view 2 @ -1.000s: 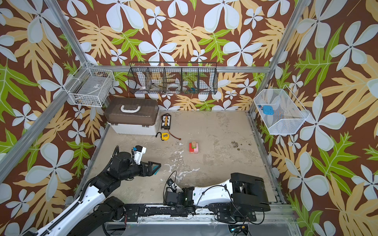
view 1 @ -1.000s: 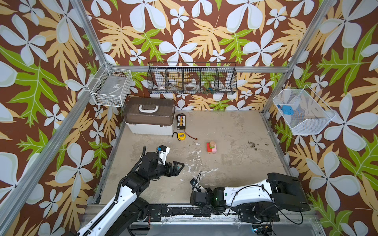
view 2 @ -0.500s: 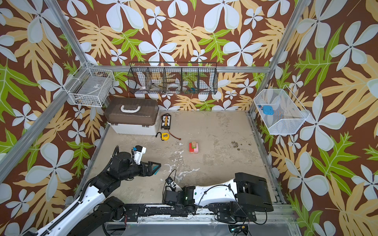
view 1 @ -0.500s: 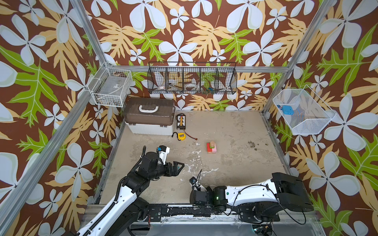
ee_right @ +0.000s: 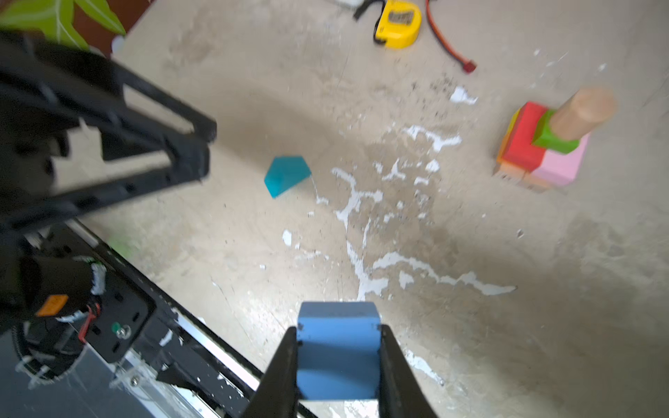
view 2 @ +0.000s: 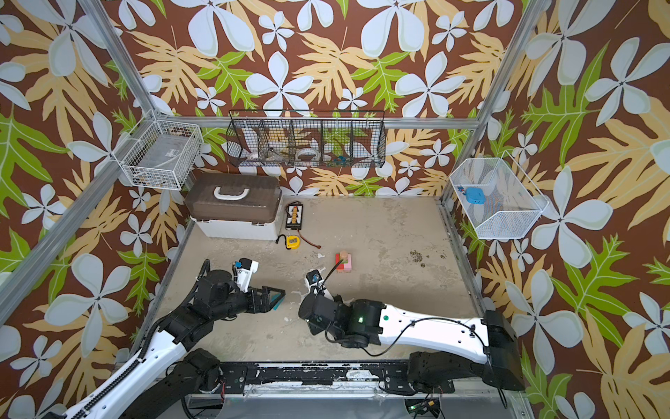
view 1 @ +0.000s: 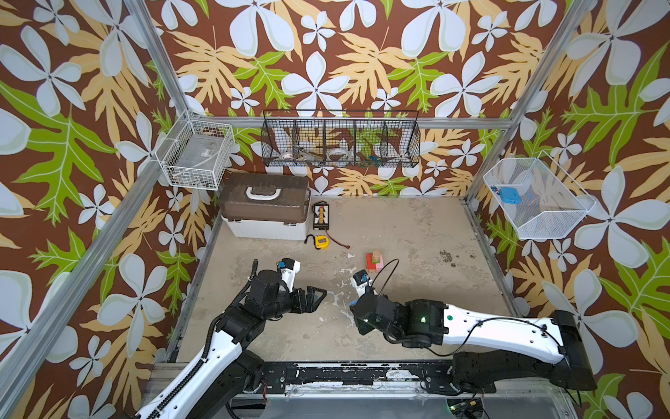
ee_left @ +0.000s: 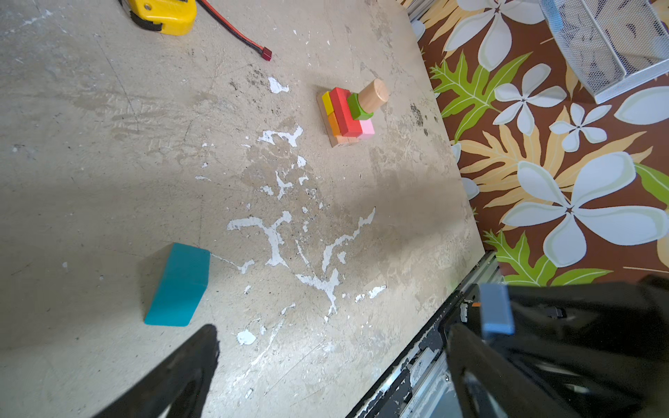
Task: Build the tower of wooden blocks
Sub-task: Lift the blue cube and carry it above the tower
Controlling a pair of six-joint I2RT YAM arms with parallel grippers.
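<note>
In both top views the tower (view 1: 375, 261) stands mid-floor, and what the right arm (view 1: 489, 324) carries is hidden. The left wrist view shows the left gripper (ee_left: 333, 334) spread open and empty, with the teal block (ee_left: 178, 286) near it. The right wrist view plainly shows the right gripper (ee_right: 338, 336) clamping the blue block (ee_right: 338, 347).

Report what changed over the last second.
The right gripper finished closing its fingers on the blue block, and its arm unfolded, carrying the wrist toward the tower. The left gripper, open near the teal block, and the tower stayed put.
</note>
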